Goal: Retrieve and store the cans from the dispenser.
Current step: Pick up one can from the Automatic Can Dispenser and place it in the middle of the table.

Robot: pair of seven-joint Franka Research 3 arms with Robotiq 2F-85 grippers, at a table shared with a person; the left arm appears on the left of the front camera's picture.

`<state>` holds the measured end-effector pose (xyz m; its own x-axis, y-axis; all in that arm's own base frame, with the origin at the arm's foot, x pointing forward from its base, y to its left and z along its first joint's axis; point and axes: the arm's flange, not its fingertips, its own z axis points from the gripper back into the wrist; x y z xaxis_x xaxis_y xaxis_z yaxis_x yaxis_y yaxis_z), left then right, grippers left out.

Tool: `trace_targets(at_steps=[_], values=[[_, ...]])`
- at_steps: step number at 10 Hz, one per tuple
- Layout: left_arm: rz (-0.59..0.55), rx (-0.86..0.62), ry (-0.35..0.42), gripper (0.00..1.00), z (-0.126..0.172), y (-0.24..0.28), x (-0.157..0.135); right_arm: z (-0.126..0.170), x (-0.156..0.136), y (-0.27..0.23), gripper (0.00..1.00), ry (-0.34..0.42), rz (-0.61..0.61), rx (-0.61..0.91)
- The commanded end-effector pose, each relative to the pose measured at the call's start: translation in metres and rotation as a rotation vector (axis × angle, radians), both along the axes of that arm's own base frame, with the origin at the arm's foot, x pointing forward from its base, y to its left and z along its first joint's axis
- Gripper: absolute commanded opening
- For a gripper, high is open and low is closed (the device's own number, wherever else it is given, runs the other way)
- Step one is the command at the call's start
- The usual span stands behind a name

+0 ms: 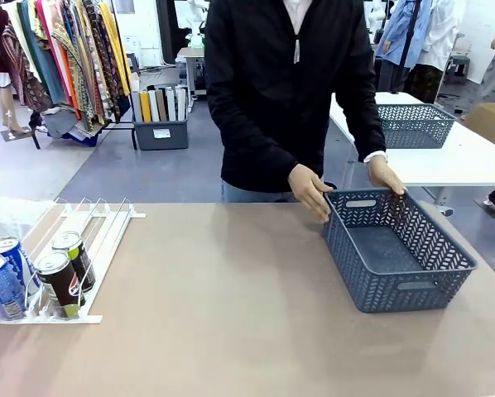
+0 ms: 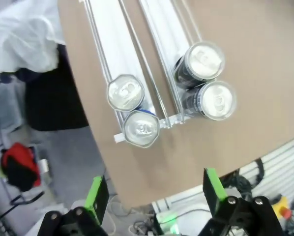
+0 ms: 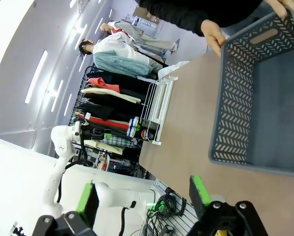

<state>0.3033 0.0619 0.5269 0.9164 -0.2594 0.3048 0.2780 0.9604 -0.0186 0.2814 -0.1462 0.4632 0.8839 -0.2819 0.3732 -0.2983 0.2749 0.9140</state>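
A tan table (image 1: 231,331) spans your view. At its far side a person (image 1: 289,99) stands, well to the right of the dispenser (image 1: 98,236). Both of the person's hands (image 1: 309,192) grip the far rim of a grey lattice basket (image 1: 380,294), probably steadying it as the storage spot. The dispenser is a sloped white rack with wire lanes. Four cans stand upright at its low end, long axes vertical, silver tops up. Two blue cans (image 1: 3,285) share one lane and two dark cans (image 1: 61,279) the lane just right of it. The slope likely feeds them toward you, against the end stops. Your left gripper (image 2: 154,189) hovers short of the dispenser's low end, fingers spread and empty. Your right gripper (image 3: 142,196), well apart from the dispenser, is likewise spread and empty.
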Motion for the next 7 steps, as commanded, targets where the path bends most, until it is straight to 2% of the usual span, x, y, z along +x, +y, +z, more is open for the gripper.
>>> trace_targets(at_steps=[1,3,5,7], values=[[-0.008,0.037,0.01,1.0,-0.002,-0.002,0.002,0.004,0.003,0.001,1.0,-0.021,-0.01,0.022],[0.097,0.035,0.098,1.0,-0.034,-0.006,0.029,0.004,0.003,0.001,1.0,-0.021,-0.01,0.022],[0.104,0.0,0.162,1.0,-0.053,-0.009,0.039,0.004,0.003,0.001,1.0,-0.021,-0.01,0.022],[0.135,-0.019,0.187,1.0,-0.068,-0.01,0.049,0.004,0.003,0.001,1.0,-0.021,-0.01,0.022]])
